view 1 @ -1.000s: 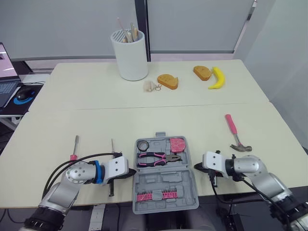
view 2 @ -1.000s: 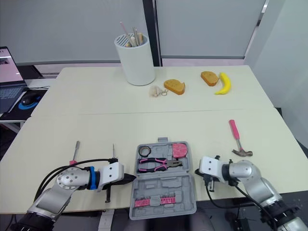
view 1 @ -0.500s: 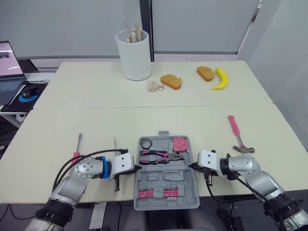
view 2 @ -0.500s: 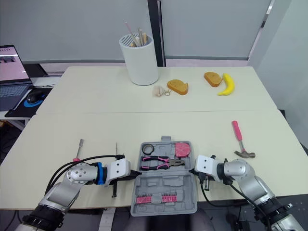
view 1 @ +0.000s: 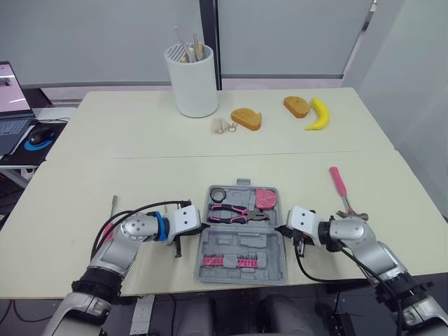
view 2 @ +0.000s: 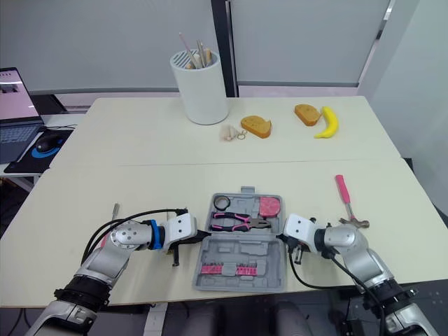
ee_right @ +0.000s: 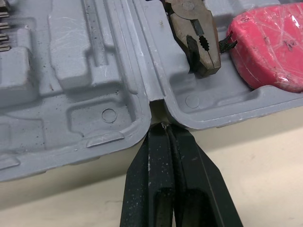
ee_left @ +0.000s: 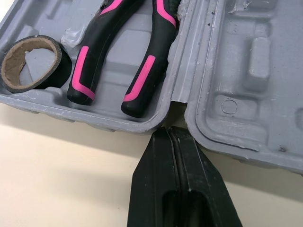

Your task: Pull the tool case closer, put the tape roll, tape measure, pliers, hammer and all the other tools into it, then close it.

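Seemingly the tool case (view 1: 239, 242) touches left tool (view 1: 199, 227) and right tool (view 1: 280, 229).

Left gripper (view 1: 200, 227) and right gripper (view 1: 280, 229) turned inward, tip toward tip.
The left is aimed toward 3 o'clock and the right toward 9 o'clock; each pair of fingers is pressed together.

The right gripper (ee_right: 163, 126) has its two black fingers (ee_right: 150, 165) pressed flat together, their tips at the notch in the hinge edge of the open grey tool case (ee_right: 90, 71), where its two halves meet. In one half lie the pliers (ee_right: 196, 35) (only the jaw end is visible) and, just beside them, the pink tape measure (ee_right: 267, 47). The cream bench (ee_right: 265, 156) shows beneath.
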You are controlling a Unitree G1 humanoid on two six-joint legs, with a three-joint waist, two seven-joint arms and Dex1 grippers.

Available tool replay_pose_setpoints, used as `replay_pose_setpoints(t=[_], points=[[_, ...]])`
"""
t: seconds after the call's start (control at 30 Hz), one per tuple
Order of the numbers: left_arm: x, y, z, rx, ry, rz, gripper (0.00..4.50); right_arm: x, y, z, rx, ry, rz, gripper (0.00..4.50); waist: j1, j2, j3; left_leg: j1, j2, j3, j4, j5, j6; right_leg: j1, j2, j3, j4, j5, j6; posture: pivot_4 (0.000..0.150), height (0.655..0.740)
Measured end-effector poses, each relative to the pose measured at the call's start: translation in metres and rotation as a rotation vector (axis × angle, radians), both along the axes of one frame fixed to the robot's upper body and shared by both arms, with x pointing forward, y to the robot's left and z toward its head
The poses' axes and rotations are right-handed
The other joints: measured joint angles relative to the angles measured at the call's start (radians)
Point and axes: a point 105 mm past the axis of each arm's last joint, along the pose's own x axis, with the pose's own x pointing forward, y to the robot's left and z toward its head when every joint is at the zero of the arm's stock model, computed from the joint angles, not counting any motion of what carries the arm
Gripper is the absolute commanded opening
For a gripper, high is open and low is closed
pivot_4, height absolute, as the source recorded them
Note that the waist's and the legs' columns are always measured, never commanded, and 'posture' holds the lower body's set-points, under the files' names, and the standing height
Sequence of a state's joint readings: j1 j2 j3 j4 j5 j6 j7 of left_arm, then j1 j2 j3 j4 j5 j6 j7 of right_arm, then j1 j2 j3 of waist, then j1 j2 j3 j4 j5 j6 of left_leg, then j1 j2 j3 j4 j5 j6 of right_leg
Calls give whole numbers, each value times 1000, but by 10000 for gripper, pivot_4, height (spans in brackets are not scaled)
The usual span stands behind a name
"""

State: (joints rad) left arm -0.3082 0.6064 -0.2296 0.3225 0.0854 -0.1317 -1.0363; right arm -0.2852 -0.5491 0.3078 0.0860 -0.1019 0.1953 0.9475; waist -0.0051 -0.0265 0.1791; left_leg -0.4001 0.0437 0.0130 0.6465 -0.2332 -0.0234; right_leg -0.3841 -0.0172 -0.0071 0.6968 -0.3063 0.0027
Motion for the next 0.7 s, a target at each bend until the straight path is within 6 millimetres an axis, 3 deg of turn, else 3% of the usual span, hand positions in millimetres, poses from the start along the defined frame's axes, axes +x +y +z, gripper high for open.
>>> replay_pose_setpoints(t=[0.7], points=[[9,5,0,15,-47,28,62,13,5,1,0,-15,-11,0,-1,0,-1,1,1,0,0,0,0,0,0,0,1,0,0,1500,7303]])
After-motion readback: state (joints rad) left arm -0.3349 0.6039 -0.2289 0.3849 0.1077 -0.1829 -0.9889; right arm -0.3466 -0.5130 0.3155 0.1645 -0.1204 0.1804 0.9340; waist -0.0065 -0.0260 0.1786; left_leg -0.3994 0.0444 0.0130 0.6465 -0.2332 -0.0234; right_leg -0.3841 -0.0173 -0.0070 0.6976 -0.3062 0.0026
